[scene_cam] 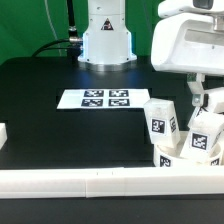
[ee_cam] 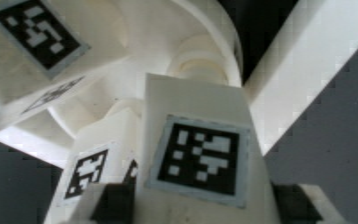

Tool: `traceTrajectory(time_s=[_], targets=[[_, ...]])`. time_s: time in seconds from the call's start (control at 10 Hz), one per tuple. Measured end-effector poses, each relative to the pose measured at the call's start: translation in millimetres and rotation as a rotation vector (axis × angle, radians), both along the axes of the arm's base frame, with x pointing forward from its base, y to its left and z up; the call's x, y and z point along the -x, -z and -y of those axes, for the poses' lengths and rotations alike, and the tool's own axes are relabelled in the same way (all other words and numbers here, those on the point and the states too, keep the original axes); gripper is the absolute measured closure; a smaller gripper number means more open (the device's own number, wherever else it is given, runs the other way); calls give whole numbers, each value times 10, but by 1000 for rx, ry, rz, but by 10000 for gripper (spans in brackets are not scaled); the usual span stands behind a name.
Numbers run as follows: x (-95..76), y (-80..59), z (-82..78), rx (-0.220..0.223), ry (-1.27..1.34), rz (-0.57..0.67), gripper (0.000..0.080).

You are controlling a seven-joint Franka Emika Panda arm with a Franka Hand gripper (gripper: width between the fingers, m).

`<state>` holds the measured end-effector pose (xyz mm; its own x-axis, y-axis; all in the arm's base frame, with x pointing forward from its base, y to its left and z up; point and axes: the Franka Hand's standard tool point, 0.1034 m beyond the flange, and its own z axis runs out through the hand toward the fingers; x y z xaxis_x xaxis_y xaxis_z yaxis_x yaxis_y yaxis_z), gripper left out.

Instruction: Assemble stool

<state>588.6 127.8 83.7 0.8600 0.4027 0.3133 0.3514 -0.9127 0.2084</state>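
Note:
My gripper [scene_cam: 205,106] hangs at the exterior view's right and is shut on a white block leg [scene_cam: 207,137]. In the wrist view this leg [ee_cam: 201,150] fills the space between my two dark fingers [ee_cam: 108,205], its square tag facing the camera. The white round seat [scene_cam: 172,158] lies low beside the front rail, under the legs. It shows behind the held leg in the wrist view [ee_cam: 194,60]. A second tagged leg [scene_cam: 160,120] stands up from the seat to the left of the held one, and also shows in the wrist view [ee_cam: 34,35]. Whether the held leg touches the seat is hidden.
The marker board [scene_cam: 100,98] lies flat in the middle of the black table. A long white border rail [scene_cam: 90,182] runs along the front edge, and a short white piece [scene_cam: 3,132] sits at the left edge. The robot base [scene_cam: 105,40] stands at the back.

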Motion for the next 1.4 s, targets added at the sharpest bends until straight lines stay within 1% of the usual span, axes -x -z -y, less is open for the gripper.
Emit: traceTrajectory(time_s=[0.4, 0.5, 0.6, 0.7, 0.9, 1.0, 1.1, 1.2, 1.3, 1.4], targets=[[-1, -2, 1, -4, -2, 10, 472], [-2, -8, 16, 3, -8, 2, 303], [-23, -65, 76, 21, -16, -19, 184], [-37, -109, 86, 20, -13, -17, 160], [-25, -191, 75, 18, -8, -29, 152], [-11, -258, 83, 21, 0, -51, 152], [-17, -365, 84, 27, 11, -81, 151], [-37, -431, 66, 28, 17, -94, 151], [-35, -461, 45, 29, 33, -119, 151], [-46, -462, 42, 28, 30, -112, 151]])
